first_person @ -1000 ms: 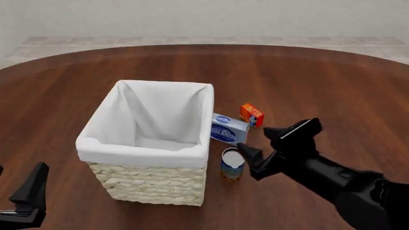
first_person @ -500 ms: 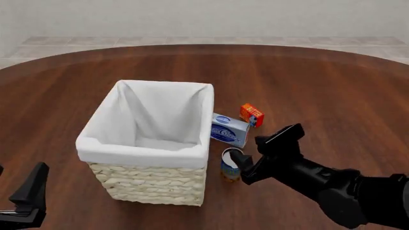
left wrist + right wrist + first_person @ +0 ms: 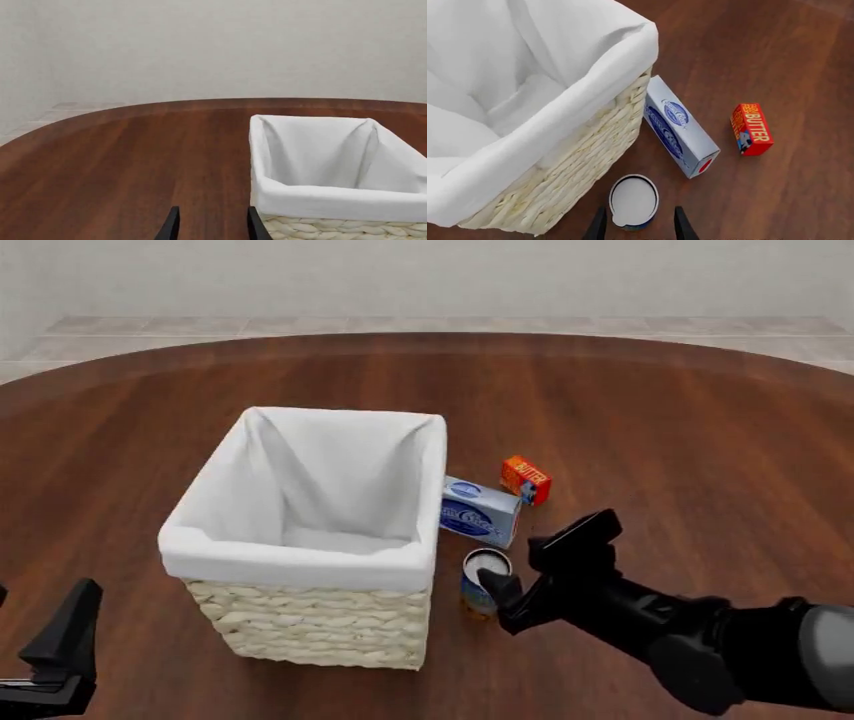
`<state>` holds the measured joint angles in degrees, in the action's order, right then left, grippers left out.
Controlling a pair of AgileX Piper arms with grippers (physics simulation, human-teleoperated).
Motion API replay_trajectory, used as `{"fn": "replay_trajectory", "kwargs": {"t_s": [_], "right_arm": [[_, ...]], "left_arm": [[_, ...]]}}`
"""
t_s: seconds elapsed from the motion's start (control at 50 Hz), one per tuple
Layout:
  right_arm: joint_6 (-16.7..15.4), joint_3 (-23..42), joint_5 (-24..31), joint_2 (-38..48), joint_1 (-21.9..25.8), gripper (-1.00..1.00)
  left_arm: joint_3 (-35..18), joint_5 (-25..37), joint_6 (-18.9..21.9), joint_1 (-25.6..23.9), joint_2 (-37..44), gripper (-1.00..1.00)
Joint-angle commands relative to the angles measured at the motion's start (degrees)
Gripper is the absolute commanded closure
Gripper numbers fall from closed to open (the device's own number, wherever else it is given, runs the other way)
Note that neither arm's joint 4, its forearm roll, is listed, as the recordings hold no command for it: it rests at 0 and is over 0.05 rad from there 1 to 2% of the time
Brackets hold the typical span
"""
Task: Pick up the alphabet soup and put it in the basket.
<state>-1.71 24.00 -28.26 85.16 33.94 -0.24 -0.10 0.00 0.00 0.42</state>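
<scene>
The alphabet soup can [image 3: 482, 570] stands upright on the table, just right of the basket's [image 3: 300, 562] near right corner. In the right wrist view the can [image 3: 634, 199] shows its silver-white top beside the basket's wicker wall [image 3: 597, 132]. My right gripper [image 3: 507, 594] is open and low, right at the can. Its fingertips [image 3: 599, 224] stand to either side of the can's near edge, not closed on it. My left gripper [image 3: 60, 640] is open and empty at the near left. In its wrist view [image 3: 210, 226] the basket [image 3: 320, 200] lies ahead.
A blue rectangular box [image 3: 478, 510] lies against the basket's right side, just beyond the can; it also shows in the right wrist view [image 3: 677, 125]. A small orange-red butter box [image 3: 526, 480] lies further right and back [image 3: 750, 127]. The round wooden table [image 3: 641, 410] extends beyond.
My right gripper has moved left and down toward the can, and its open fingers now reach the can's sides. The left arm, the can and the boxes have not moved.
</scene>
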Motion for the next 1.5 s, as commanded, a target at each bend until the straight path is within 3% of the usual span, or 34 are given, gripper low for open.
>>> {"fn": "replay_trajectory", "kwargs": {"t_s": [0.02, 1.5], "right_arm": [[-0.10, 0.02, -0.89, 2.12, -0.33, -1.00], [1.73, 4.10, -4.28, 12.65, 1.03, -1.00]], "left_arm": [[0.00, 0.00, 0.00, 0.00, 0.00, -1.00], [0.00, 0.00, 0.00, 0.00, 0.00, -1.00]]}}
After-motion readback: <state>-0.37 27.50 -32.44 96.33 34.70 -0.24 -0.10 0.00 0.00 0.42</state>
